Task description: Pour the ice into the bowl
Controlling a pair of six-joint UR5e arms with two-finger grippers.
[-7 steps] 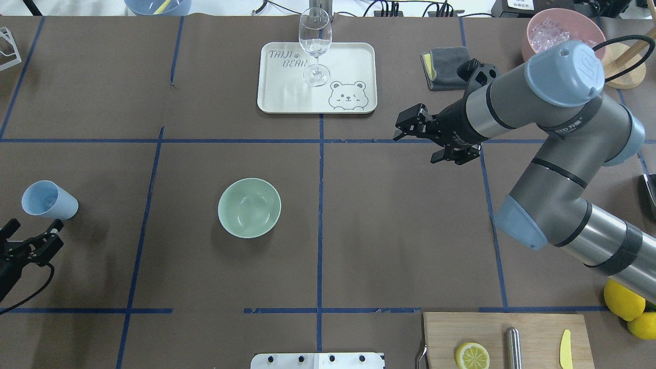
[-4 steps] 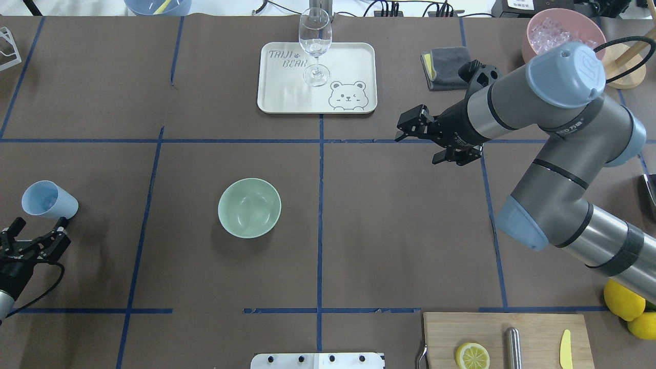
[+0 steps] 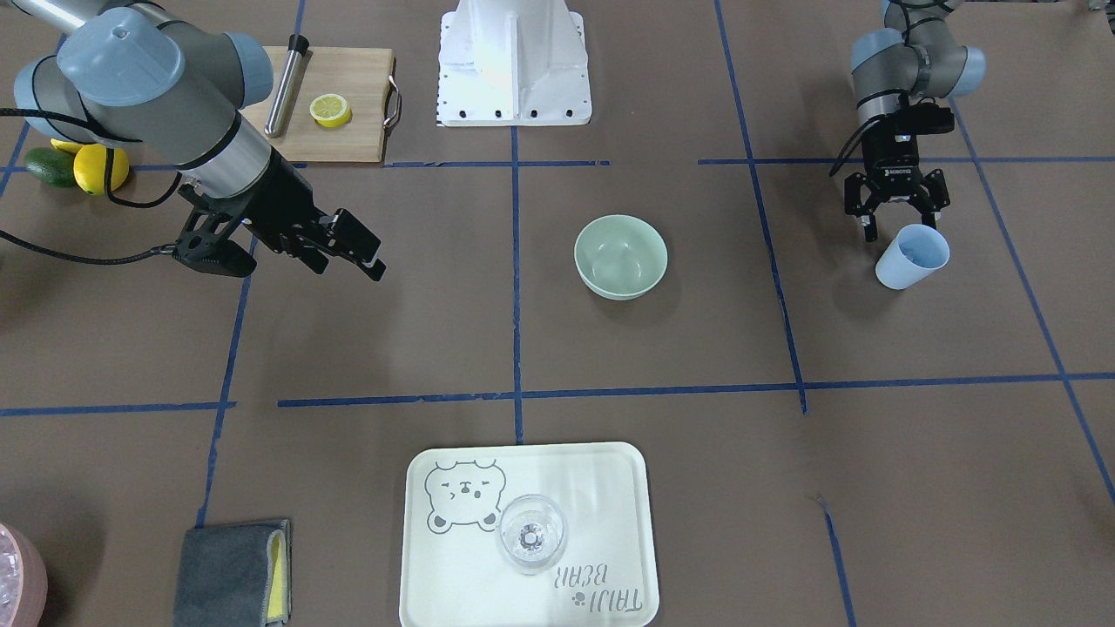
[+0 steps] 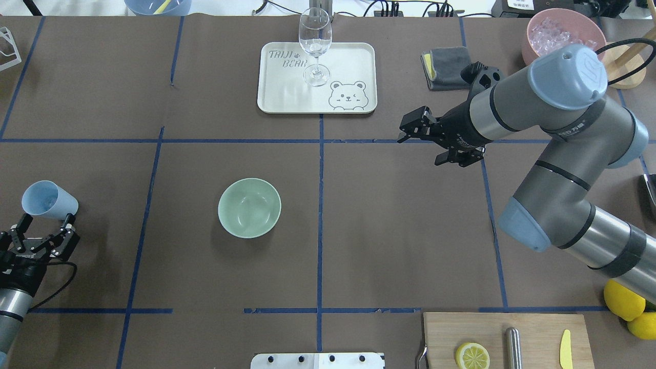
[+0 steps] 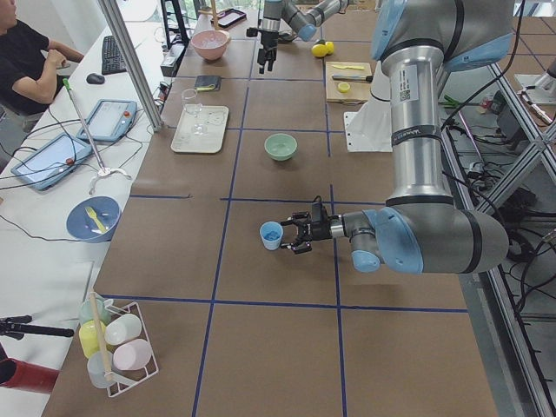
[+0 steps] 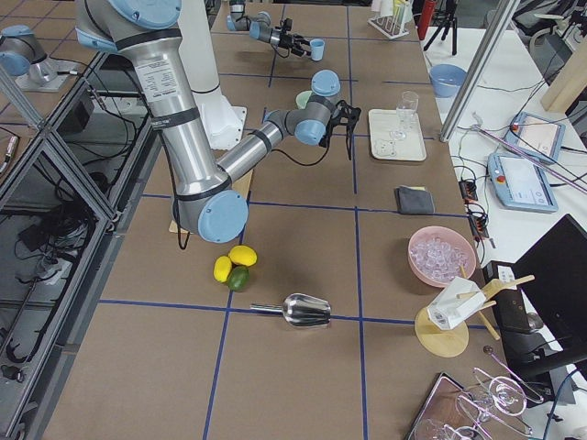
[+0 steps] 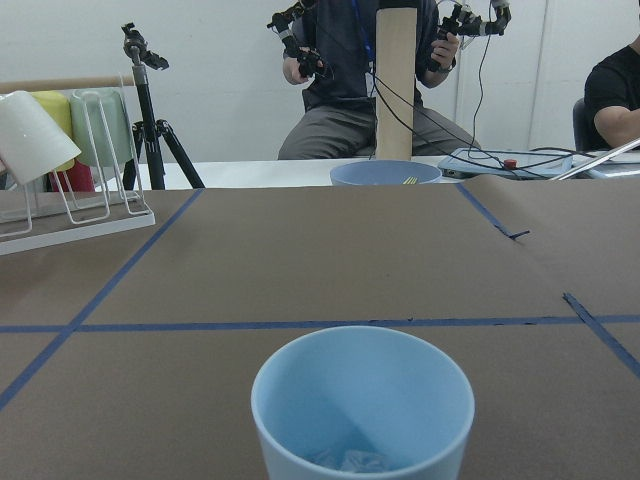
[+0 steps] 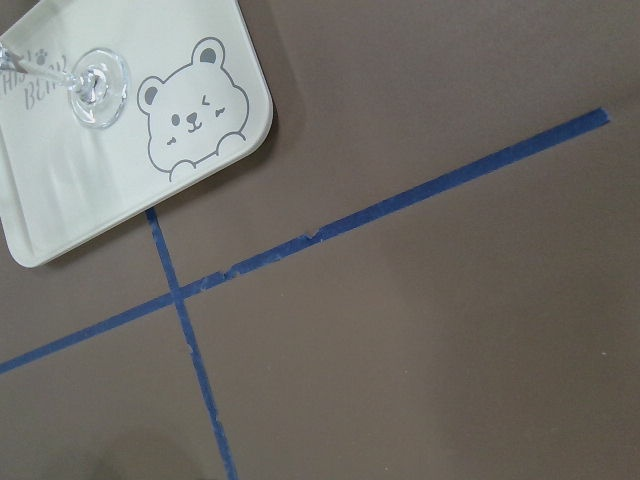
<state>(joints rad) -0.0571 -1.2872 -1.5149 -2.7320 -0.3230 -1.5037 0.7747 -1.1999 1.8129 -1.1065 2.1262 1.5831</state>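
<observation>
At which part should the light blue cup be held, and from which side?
Grip the light blue tapered cup around its side wall, near mid-height, coming in level from the robot's side. It stands upright, mouth up, with small clear ice cubes in its bottom, so a side hold likely keeps them in. The open left gripper faces it there.

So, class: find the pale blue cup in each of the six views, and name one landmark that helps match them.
Front-facing: blue cup, middle right, by the left pincer.
Overhead: cup at the far left.
Exterior left: cup, centre.
Exterior right: cup, top centre, far off.
Left wrist: cup, bottom centre, ice inside.
Right wrist: not in it.
Landmark: the mint-green bowl, in all four fixed views.
</observation>
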